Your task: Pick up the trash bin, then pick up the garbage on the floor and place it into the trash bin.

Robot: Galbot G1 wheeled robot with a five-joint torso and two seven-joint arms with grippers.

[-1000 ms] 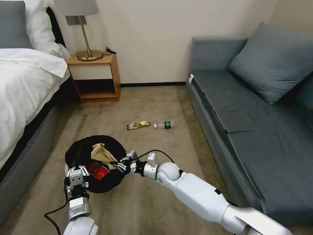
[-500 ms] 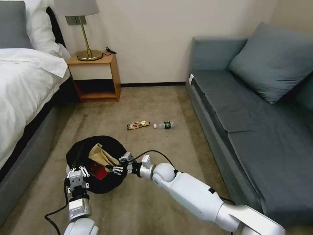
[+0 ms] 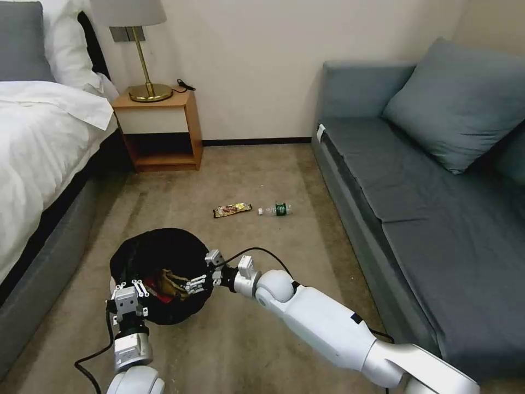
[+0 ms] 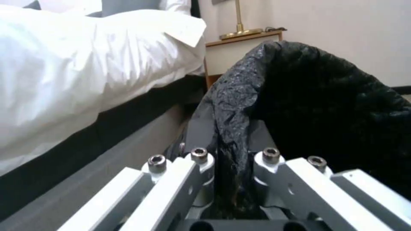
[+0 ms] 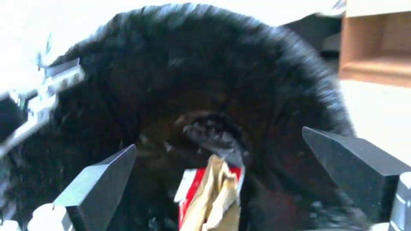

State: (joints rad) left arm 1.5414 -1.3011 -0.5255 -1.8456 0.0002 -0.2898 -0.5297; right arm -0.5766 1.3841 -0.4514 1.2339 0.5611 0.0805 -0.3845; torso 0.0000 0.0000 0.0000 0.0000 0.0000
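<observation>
Entry: brown bag drop, two litter items outstanding.

My right gripper (image 3: 198, 283) hangs over the low round white trash bin with crinkly black liner (image 3: 142, 251), jaws spread wide and empty; the crumpled brown paper bag (image 5: 216, 199) lies inside on the red-and-white crumpled packet (image 5: 188, 189). My left gripper (image 4: 231, 160) clamps the bin's rim. On the carpet well beyond: gold-brown snack wrapper (image 3: 232, 209), small clear green-labelled bottle (image 3: 276, 209). Next, I judge, a reach out to those.

Trash bin (image 3: 123, 257) w/ crinkly black liner, red-white packet (image 5: 190, 189) & brown paper bag (image 5: 216, 195) inside; gold-brown wrapper (image 3: 232, 209) & clear bottle w/ green label (image 3: 276, 209) on beige carpet (image 3: 246, 175), grey-blue sofa (image 3: 426, 191), white bed linen (image 3: 38, 142).
</observation>
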